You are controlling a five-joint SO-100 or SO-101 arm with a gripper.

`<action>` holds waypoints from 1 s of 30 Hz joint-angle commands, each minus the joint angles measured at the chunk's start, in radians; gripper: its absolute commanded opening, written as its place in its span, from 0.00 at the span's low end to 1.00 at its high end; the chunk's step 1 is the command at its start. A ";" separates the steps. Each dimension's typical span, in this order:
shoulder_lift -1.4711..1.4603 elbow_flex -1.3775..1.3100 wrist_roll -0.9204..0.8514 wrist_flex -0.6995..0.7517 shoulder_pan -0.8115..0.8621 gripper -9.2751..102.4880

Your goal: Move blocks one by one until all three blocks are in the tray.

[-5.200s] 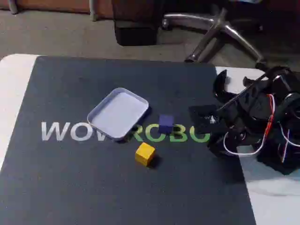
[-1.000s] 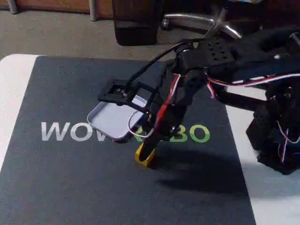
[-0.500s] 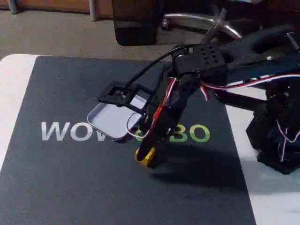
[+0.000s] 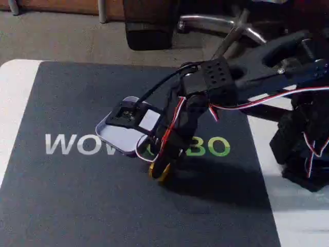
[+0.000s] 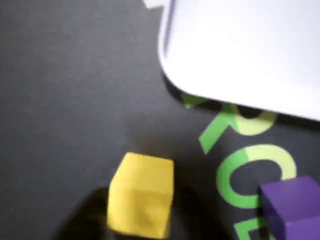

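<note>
The yellow block (image 4: 160, 172) rests on the dark mat just in front of the tray (image 4: 114, 136), a shallow pale lavender tray with a low rim. My gripper (image 4: 163, 165) is down over this block, its dark fingers covering most of it; how far the jaws are closed around it is unclear. In the wrist view the yellow block (image 5: 141, 194) lies at the bottom centre, blurred, with my dark fingers on both sides. The purple block (image 5: 292, 210) stands to its right there, and a corner of the tray (image 5: 240, 55) fills the top right. The arm hides the purple block in the fixed view.
The dark mat (image 4: 67, 195) carries white and green lettering and lies on a white table (image 4: 13, 98). The arm's base and wires (image 4: 306, 149) stand at the right edge. A chair base (image 4: 231, 25) is on the floor behind the table.
The arm swung out from its folded rest at the right and came down over the yellow block. In the last second the gripper sank lower onto it; the block has stayed in place.
</note>
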 commanded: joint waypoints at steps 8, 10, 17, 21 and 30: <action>0.087 -0.014 0.005 -0.009 0.014 0.02; 0.141 -0.014 0.017 -0.009 0.025 0.01; 0.314 -0.014 0.035 -0.020 0.118 0.01; 0.328 -0.009 0.023 -0.066 0.192 0.01; 0.233 -0.025 -0.084 -0.198 0.356 0.01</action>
